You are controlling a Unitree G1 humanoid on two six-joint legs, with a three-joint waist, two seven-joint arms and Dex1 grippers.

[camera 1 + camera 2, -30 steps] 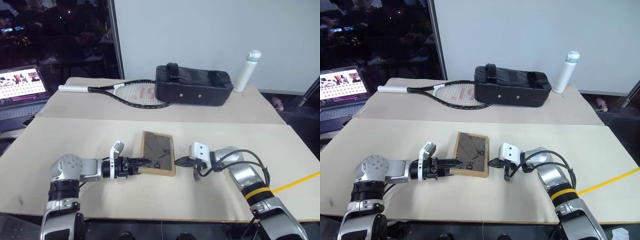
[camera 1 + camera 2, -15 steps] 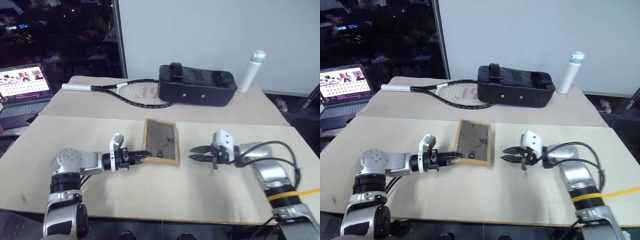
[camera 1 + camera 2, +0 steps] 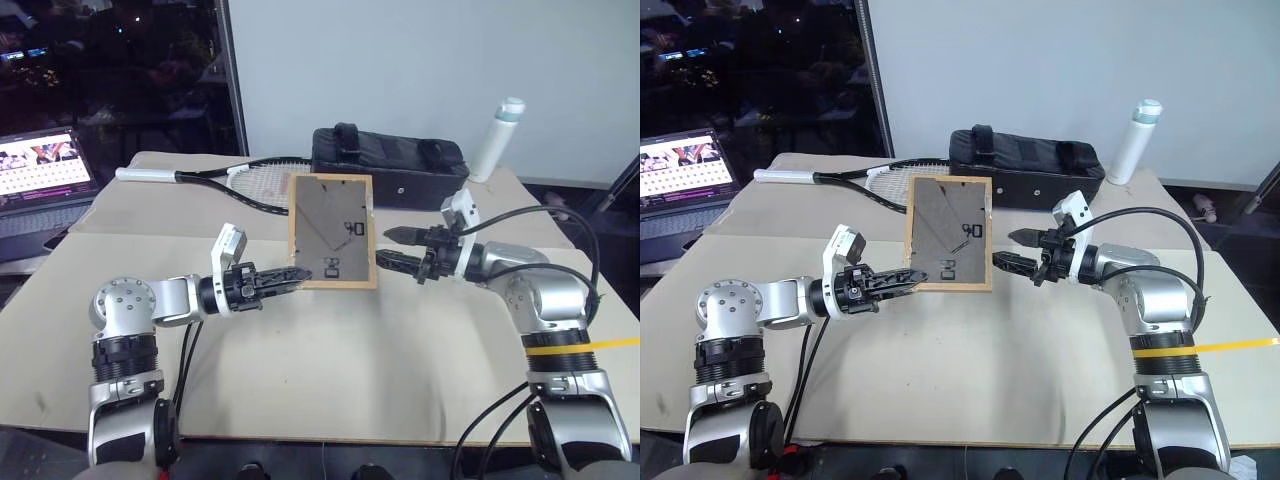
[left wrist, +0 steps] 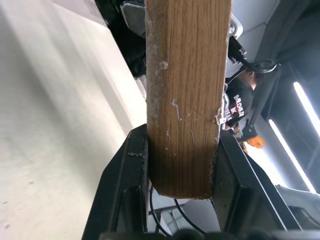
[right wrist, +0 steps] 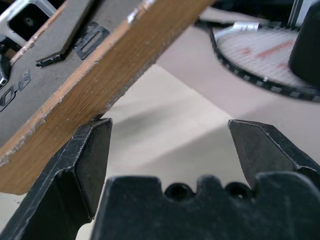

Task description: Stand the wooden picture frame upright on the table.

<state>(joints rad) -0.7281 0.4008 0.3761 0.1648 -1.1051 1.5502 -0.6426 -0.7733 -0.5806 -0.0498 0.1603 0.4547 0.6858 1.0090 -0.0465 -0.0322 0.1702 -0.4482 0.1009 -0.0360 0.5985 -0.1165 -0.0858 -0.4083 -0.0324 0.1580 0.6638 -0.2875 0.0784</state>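
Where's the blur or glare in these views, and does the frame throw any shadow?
Left wrist view: light-wood picture frame edge sharp, background person soft, bright ceiling strips. Right wrist view: black tennis racket blurred, frame shadow falls on beige matte table. Eye views: even light, dark window, glowing laptop screen.

Both arms are silver metal with black joint rings and loose black cables. The right arm (image 3: 545, 300) wears a yellow band near its forearm. Each gripper (image 3: 295, 274) has two black tapered fingers behind a white block.
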